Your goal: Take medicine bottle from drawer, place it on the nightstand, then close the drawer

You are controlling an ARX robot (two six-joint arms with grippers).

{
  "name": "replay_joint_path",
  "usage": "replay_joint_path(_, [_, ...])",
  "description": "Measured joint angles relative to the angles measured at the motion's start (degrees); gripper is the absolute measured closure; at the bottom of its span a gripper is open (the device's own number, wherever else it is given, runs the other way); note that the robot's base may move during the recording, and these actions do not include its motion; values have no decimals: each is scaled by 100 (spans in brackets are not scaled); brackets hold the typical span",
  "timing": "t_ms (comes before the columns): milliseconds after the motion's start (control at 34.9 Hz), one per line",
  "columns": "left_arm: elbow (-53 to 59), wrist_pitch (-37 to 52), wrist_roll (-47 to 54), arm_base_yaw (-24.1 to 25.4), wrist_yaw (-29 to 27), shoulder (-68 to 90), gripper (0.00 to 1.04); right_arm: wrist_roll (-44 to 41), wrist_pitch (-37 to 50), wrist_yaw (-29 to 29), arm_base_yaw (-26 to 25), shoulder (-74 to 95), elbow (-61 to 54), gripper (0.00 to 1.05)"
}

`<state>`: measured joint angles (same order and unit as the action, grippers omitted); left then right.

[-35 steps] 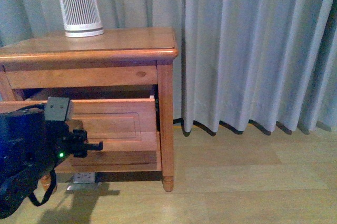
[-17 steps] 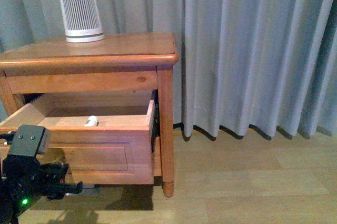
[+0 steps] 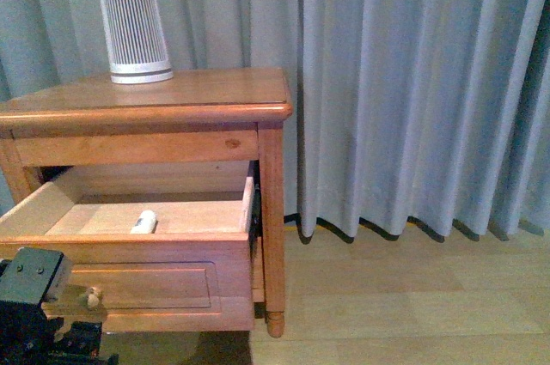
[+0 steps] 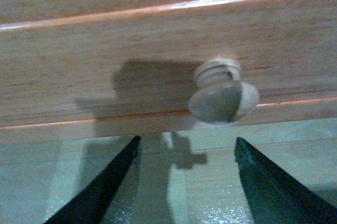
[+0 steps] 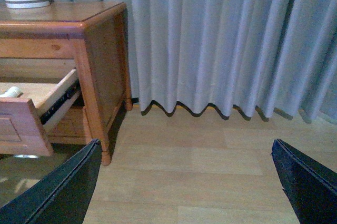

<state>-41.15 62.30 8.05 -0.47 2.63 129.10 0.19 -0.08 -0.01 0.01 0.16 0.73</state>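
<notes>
The nightstand (image 3: 206, 90) stands at the left with its upper drawer (image 3: 155, 283) pulled far out. Inside it, the small white medicine bottle (image 3: 143, 222) lies on its side on the pale wood; its end also shows in the right wrist view as the medicine bottle (image 5: 10, 91). My left gripper (image 4: 187, 142) is open just in front of the drawer front, with the round knob (image 4: 224, 95) a little beyond its fingers and untouched. In the front view only its dark body (image 3: 30, 313) shows, at the bottom left. My right gripper (image 5: 185, 142) is open over the floor, right of the nightstand, holding nothing.
A white ribbed device (image 3: 135, 33) stands at the back left of the nightstand top. Grey curtains (image 3: 412, 82) hang behind and to the right. Pale wooden floor (image 3: 404, 296) lies to the right of the nightstand.
The drawer has slid from nearly shut to wide open, and the bottle has come into view. My left gripper has sunk toward the picture's lower left corner.
</notes>
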Motion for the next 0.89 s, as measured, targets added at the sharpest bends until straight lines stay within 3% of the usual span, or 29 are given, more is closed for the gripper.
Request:
replay_joint_path(287, [116,-415,7,66,-68,-715,6,0,0,0,0,0,0,7])
replay_joint_path(430, [431,-826,-129,101,28,-1510,7,2,0,0,0,0,0,7])
replay_joint_path(889, [1449,-3093,-994,-133,330,-6437,7,0,0,0,0,0,0,7])
